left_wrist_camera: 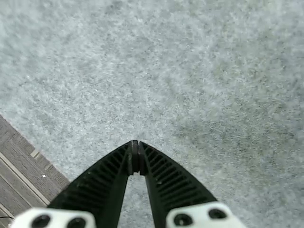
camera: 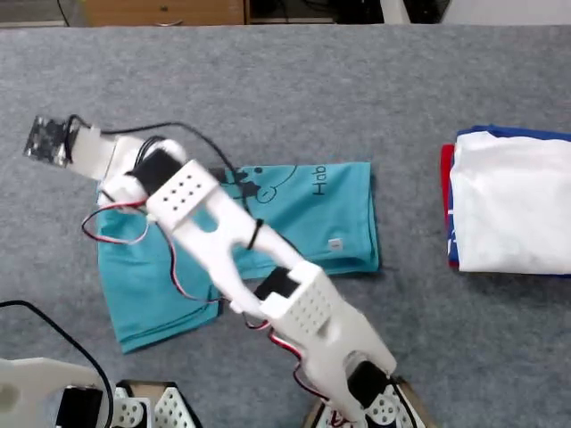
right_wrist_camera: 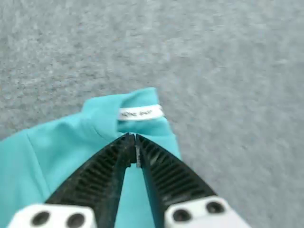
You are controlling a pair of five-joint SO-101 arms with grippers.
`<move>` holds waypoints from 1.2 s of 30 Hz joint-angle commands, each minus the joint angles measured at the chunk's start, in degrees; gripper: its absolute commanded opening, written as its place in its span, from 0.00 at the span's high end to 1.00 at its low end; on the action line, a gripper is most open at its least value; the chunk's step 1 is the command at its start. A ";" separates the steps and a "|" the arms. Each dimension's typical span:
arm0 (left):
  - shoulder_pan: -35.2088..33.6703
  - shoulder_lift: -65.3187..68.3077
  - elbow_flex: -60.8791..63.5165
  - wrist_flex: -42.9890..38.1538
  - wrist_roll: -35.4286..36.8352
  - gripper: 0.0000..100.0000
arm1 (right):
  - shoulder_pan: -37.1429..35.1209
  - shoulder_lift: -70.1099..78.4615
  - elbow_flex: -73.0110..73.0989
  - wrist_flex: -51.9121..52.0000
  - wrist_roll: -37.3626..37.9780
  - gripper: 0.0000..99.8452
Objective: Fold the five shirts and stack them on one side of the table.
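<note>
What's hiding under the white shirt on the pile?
A blue shirt and a red shirt peek out at the edges under the white shirt. The white one covers the rest, so whether more lies beneath cannot be seen.

So the grey table (camera: 294, 80) has a teal shirt (camera: 335, 201) lying around the middle, a bit toward the left edge, partly folded with its print facing up. A white arm (camera: 223, 232) comes in from the near edge and lies diagonally across it, wrist end out past the shirt's left side. The folded stack (camera: 508, 205) sits at the right edge, white on top, blue and red peeking out underneath. Another arm's base (camera: 53, 392) sits at the near left corner.
</note>
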 commanded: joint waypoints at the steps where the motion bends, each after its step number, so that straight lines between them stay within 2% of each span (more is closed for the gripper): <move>1: -0.62 -3.56 -1.67 0.44 0.97 0.98 | -1.54 2.68 -0.48 -3.96 0.09 0.99; 7: -0.88 -3.38 -1.58 0.62 0.97 0.98 | -2.24 10.95 -0.48 -8.70 5.71 0.99; 13: -0.70 -3.56 -1.58 0.62 0.97 0.98 | -2.51 12.35 -8.31 -5.27 6.77 0.99; 24: 1.32 -3.74 -2.29 1.05 0.97 0.98 | -2.24 12.44 -36.18 17.67 6.77 0.99; 32: 6.86 -3.65 -13.36 13.80 5.01 0.98 | 0.92 11.30 -45.14 37.45 6.33 0.99; 36: 10.73 -3.65 -17.23 19.16 5.54 0.98 | 5.85 6.02 -43.65 37.45 2.37 0.99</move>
